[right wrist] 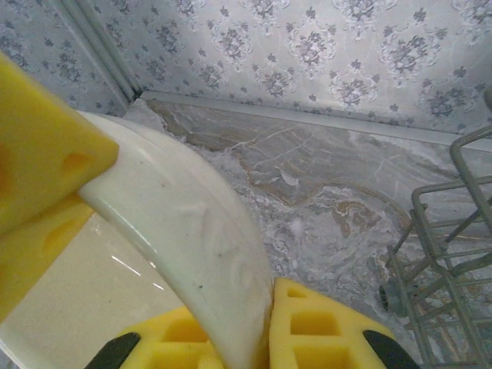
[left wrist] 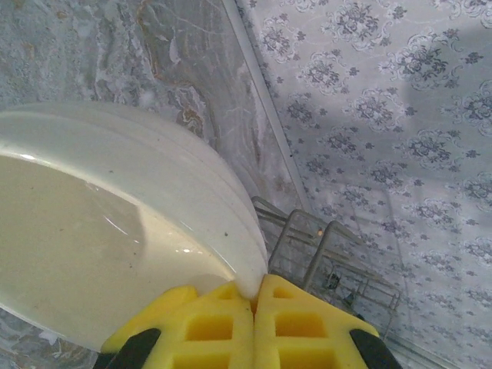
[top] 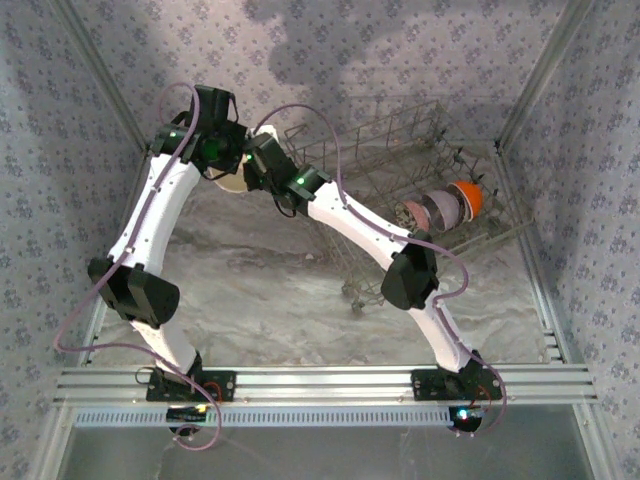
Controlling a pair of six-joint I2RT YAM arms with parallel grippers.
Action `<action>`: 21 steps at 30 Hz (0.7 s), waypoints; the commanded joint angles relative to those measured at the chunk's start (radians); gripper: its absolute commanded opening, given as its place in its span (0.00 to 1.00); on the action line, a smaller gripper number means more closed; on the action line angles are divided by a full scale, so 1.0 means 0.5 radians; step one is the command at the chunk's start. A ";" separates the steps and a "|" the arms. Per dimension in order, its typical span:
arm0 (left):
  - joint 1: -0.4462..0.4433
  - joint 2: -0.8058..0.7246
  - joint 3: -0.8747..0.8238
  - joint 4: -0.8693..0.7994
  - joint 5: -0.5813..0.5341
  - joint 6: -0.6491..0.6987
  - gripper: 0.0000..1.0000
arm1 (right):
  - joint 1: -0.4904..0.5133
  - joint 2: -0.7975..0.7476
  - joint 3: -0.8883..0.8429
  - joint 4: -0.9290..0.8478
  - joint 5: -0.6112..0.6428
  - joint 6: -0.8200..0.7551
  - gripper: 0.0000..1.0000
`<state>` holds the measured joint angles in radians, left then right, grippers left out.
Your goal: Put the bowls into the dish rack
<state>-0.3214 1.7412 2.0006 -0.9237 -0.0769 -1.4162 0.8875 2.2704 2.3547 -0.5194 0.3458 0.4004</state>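
A white bowl (top: 233,181) hangs above the table's back left, held by both grippers at once. My left gripper (left wrist: 254,297) is shut on its rim, the yellow pads pinching the thin edge. My right gripper (right wrist: 265,327) is shut on another part of the same rim, and the left gripper's yellow fingers (right wrist: 46,165) show clamped on the bowl (right wrist: 192,231) at the upper left. The grey wire dish rack (top: 395,150) stands at the back right. Inside it an orange bowl (top: 471,197), a pink bowl (top: 440,207) and a pale one (top: 413,212) stand on edge.
Patterned walls close in the marbled table on three sides. The rack's wire corner (left wrist: 330,261) lies just beyond the left fingers, and its side grid (right wrist: 453,254) is to the right of the right fingers. The right arm crosses over the middle of the table (top: 270,290).
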 commanded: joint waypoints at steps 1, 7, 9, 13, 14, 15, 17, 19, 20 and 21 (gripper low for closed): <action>-0.002 -0.089 -0.010 0.116 0.045 0.030 0.06 | 0.047 0.024 0.099 -0.013 0.115 -0.092 0.00; -0.001 -0.137 -0.084 0.191 0.100 0.062 0.32 | 0.032 0.051 0.216 -0.096 0.208 -0.104 0.00; 0.001 -0.169 -0.090 0.232 0.105 0.084 0.40 | 0.016 0.065 0.284 -0.153 0.217 -0.094 0.00; 0.031 -0.232 -0.154 0.363 0.171 0.164 0.58 | -0.022 0.083 0.402 -0.283 0.192 -0.092 0.00; 0.045 -0.244 -0.156 0.395 0.205 0.174 0.60 | -0.031 0.078 0.423 -0.297 0.196 -0.098 0.00; 0.052 -0.250 -0.154 0.416 0.229 0.177 0.61 | -0.036 0.078 0.437 -0.305 0.196 -0.102 0.00; 0.066 -0.261 -0.153 0.476 0.291 0.195 0.64 | -0.049 0.080 0.475 -0.317 0.205 -0.133 0.00; 0.078 -0.263 -0.142 0.526 0.342 0.204 0.69 | -0.061 0.078 0.485 -0.321 0.236 -0.168 0.00; 0.086 -0.260 -0.137 0.575 0.389 0.220 0.71 | -0.072 0.077 0.488 -0.315 0.249 -0.177 0.00; 0.091 -0.250 -0.117 0.575 0.421 0.225 0.72 | -0.083 0.084 0.496 -0.311 0.258 -0.184 0.00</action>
<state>-0.2867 1.6497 1.9175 -0.7273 0.0608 -1.3323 0.8574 2.3116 2.5477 -0.6857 0.4385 0.3317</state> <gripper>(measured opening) 0.709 0.101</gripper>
